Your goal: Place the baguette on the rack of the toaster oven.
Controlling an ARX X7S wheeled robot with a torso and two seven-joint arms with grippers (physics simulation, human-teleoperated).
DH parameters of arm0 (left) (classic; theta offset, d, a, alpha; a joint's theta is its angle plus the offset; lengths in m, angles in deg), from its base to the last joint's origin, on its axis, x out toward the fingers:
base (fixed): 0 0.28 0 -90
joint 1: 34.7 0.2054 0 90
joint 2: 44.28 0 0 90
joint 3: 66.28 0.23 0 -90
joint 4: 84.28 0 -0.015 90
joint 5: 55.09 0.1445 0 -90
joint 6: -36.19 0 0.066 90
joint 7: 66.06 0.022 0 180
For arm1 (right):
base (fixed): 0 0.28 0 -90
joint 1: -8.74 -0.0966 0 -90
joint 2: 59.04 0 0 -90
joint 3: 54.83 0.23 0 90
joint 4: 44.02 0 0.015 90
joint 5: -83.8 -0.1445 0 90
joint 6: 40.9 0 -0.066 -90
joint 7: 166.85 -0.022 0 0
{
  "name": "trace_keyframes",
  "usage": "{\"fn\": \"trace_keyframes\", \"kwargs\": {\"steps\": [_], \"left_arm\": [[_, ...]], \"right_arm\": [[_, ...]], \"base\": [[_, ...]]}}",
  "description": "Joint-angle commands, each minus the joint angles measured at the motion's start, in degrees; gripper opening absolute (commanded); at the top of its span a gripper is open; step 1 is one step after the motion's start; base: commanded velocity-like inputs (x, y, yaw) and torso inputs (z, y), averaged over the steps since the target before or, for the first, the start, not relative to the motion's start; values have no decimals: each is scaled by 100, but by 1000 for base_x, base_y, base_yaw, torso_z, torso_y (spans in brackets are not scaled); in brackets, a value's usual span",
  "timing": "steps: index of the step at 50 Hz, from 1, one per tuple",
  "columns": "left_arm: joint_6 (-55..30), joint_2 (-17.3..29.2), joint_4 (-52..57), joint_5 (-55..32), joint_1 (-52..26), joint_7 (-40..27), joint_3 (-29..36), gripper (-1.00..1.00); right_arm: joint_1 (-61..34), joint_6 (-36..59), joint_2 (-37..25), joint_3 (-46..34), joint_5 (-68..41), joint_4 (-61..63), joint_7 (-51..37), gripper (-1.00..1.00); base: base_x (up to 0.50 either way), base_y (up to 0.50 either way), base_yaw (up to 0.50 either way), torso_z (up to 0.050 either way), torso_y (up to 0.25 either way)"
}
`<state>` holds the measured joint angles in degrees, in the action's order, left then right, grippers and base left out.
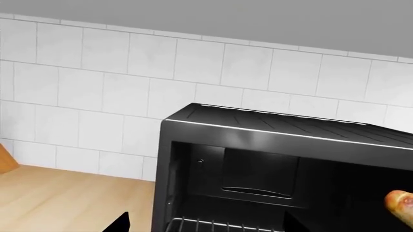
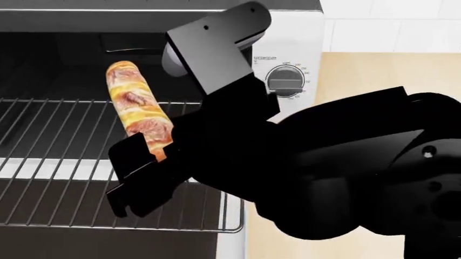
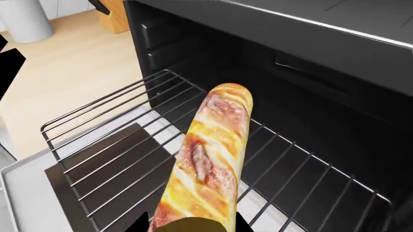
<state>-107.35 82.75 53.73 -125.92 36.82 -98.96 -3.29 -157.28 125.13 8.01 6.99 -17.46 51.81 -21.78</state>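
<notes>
The toaster oven (image 2: 303, 32) is black with a dark inside; its door hangs open. The rack (image 2: 65, 183) of thin wires is pulled out over the door. My right gripper (image 2: 144, 172) is shut on the lower end of the baguette (image 2: 137, 108) and holds it tilted above the rack, not touching the wires. In the right wrist view the baguette (image 3: 210, 159) runs from the gripper (image 3: 190, 227) toward the oven's mouth over the rack (image 3: 110, 140). My left gripper (image 1: 206, 227) is open and empty beside the oven's left wall (image 1: 164, 174); the baguette's tip (image 1: 401, 204) shows at the edge.
The oven's side panel carries a grey knob (image 2: 286, 81). The glass door with its white frame (image 3: 19, 193) lies under the rack. A wooden knife block (image 3: 113, 17) and a pale canister (image 3: 26, 21) stand on the wooden counter (image 1: 65, 198). A white tiled wall (image 1: 129, 67) is behind.
</notes>
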Motion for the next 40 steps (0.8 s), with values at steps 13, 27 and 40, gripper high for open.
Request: {"fn": "trace_keyframes", "kwargs": {"steps": [13, 27, 40], "left_arm": [[72, 54, 13, -52, 61, 1, -64, 100], [89, 71, 8, -46, 48, -27, -17, 100], [112, 81, 13, 14, 52, -35, 40, 100]], "right_arm": [[-17, -129, 214, -260, 569, -327, 475, -100], [81, -210, 192, -369, 689, -344, 593, -100], [116, -228, 176, -441, 597, -287, 493, -100]], "base": [[0, 0, 0, 0, 1], [0, 0, 0, 0, 0], [0, 0, 0, 0, 0]]}}
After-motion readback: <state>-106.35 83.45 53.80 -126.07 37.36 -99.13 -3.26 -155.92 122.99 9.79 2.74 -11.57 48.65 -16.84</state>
